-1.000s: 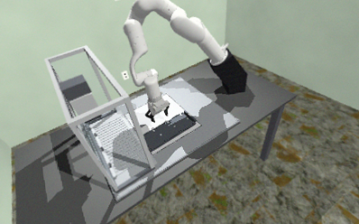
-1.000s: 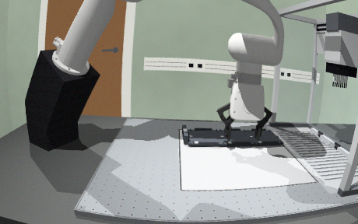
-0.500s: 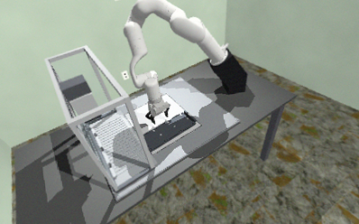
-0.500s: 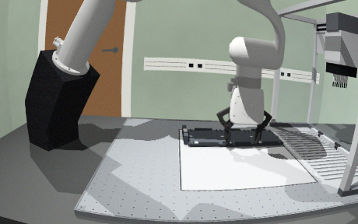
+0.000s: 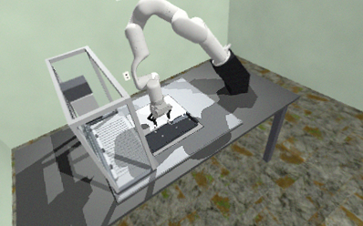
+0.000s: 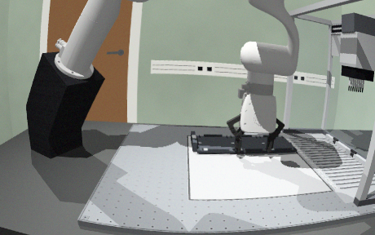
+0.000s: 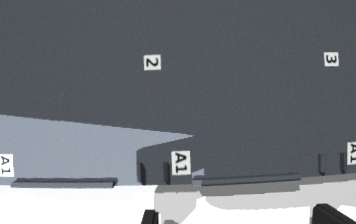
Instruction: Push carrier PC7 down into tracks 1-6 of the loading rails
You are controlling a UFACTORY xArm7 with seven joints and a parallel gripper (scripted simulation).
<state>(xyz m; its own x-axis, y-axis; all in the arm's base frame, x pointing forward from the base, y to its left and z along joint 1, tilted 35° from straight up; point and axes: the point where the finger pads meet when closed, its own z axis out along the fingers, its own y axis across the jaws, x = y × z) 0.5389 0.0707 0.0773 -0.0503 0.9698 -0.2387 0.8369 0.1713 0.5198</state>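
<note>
Carrier PC7 (image 5: 172,133) is a flat dark plate. It lies on the white mat (image 6: 249,175) in front of the loading rails (image 6: 334,157). Its handle end (image 6: 195,143) points toward the arm's base. In the wrist view its dark top (image 7: 200,90) fills the frame, with tiles marked 2 (image 7: 152,62) and 3 (image 7: 331,59) and A1 labels along its edge. My gripper (image 6: 253,148) is open and empty. It is down at the carrier's long side edge, with one finger on each side of the wrist view's bottom (image 7: 240,217). It also shows in the overhead view (image 5: 159,117).
A tall frame enclosure (image 5: 99,113) stands over the rails, with a grey head and hanging tips (image 6: 356,53) inside. The black arm pedestal (image 6: 61,106) stands at the far end of the table. The frame's post (image 6: 368,171) stands near the mat's corner.
</note>
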